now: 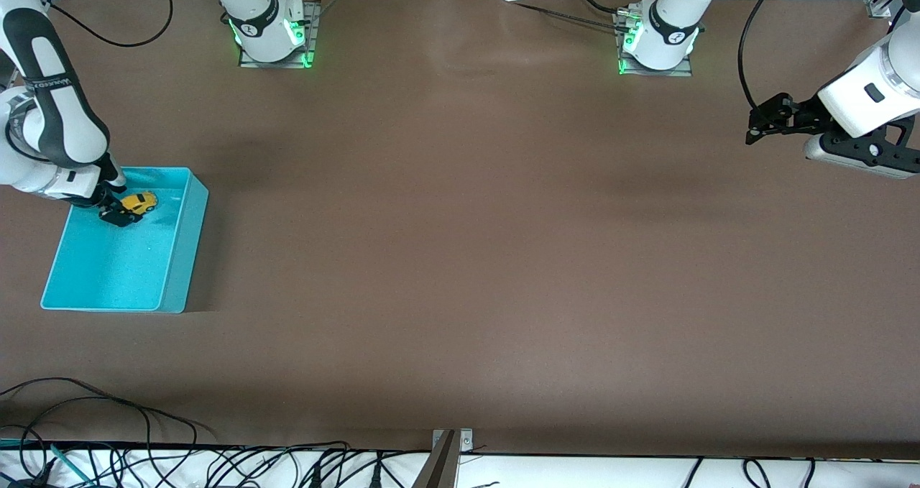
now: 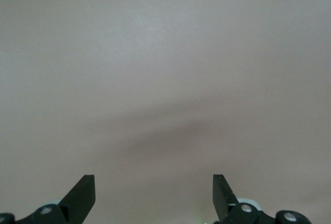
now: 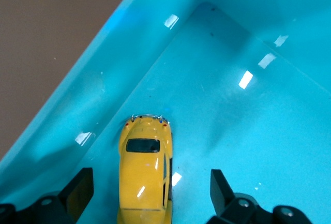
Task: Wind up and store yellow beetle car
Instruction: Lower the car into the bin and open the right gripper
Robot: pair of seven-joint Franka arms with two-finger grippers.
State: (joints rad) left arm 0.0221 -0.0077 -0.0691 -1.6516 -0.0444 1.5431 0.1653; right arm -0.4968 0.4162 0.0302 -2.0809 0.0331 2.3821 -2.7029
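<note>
Beetle car first: the yellow beetle car sits on the floor of the teal bin, directly between the spread fingers of the right tool, with a clear gap showing on each flank. The fingers stand apart and neither touches the body, so the toy looks released and resting on its own wheels.

It reads as a light, rigid little thing with a glossy, rounded shell. That curved roof would likely slip under a pinch from above, and the wheels let it roll on the smooth bin floor. Its flatter sides, low along the doors, look like the surest place to take hold, squeezed across the width as the fingers are now lined up. Force should stay modest; the small wheels and any wind-up mechanism are probably the delicate parts.

For room, the right tool is down inside the bin, close to a corner where two sloped walls meet just ahead of the car's end. A straight lift looks like the safest way out, since sideways travel soon meets a wall.

The left tool waits with its fingers apart over bare counter at its own arm's end, well apart from the bin, nothing beneath it.
</note>
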